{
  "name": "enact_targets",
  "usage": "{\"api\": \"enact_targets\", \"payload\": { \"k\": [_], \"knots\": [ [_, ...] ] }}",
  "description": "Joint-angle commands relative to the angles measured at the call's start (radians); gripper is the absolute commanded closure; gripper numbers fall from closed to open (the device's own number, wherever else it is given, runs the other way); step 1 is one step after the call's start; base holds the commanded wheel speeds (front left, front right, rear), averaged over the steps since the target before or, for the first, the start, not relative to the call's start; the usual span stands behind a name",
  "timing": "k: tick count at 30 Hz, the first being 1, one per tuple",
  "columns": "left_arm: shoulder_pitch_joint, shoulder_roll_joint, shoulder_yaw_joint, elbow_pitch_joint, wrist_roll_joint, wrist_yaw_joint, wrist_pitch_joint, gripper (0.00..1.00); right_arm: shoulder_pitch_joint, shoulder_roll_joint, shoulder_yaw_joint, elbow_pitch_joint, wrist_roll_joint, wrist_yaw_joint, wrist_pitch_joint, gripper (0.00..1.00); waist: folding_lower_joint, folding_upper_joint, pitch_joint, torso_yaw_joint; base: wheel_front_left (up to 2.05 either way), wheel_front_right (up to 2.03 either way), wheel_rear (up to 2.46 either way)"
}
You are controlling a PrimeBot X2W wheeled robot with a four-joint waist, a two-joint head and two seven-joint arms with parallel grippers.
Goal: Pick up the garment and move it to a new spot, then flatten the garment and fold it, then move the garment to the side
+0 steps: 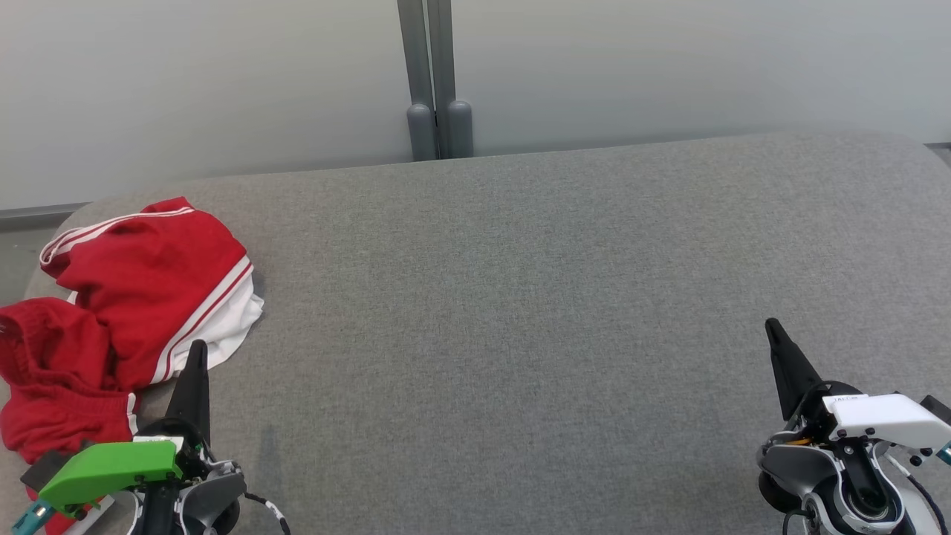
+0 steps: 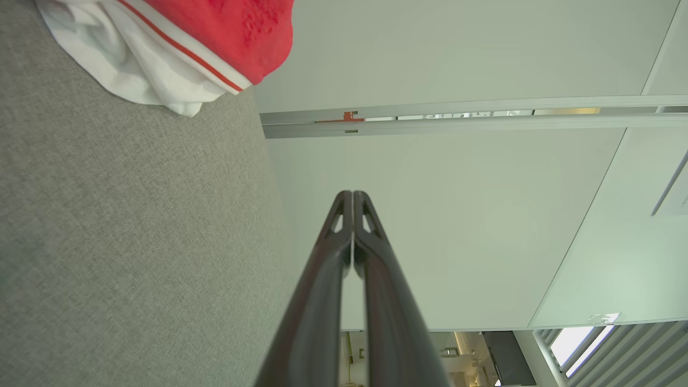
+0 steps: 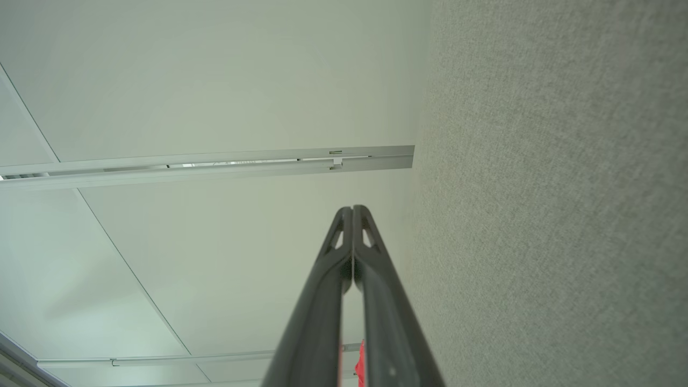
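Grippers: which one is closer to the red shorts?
The left gripper, with the green cover: it sits shut beside the red shorts. The right gripper, with the white cover, is far across the grey fabric surface.

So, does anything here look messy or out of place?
Just the shorts: they lie crumpled in a heap at the left edge of the grey surface, a white part bunched out on one side. Nothing looks spilled or broken.
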Motion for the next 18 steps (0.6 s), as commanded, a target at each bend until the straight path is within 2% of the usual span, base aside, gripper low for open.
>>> {"api": "enact_targets", "payload": {
  "k": [1,18],
  "knots": [
    [-0.011,0.007,0.002,-0.001,0.000,-0.005,0.004,1.00,-0.006,-0.002,0.000,0.001,0.005,0.001,0.002,1.00,0.0000,0.0000,0.000,0.000,0.00,0.00,0.00],
    [-0.011,0.007,0.002,-0.001,0.000,-0.005,0.004,1.00,-0.006,-0.002,0.000,0.001,0.005,0.001,0.002,1.00,0.0000,0.0000,0.000,0.000,0.00,0.00,0.00]
  ]
}}
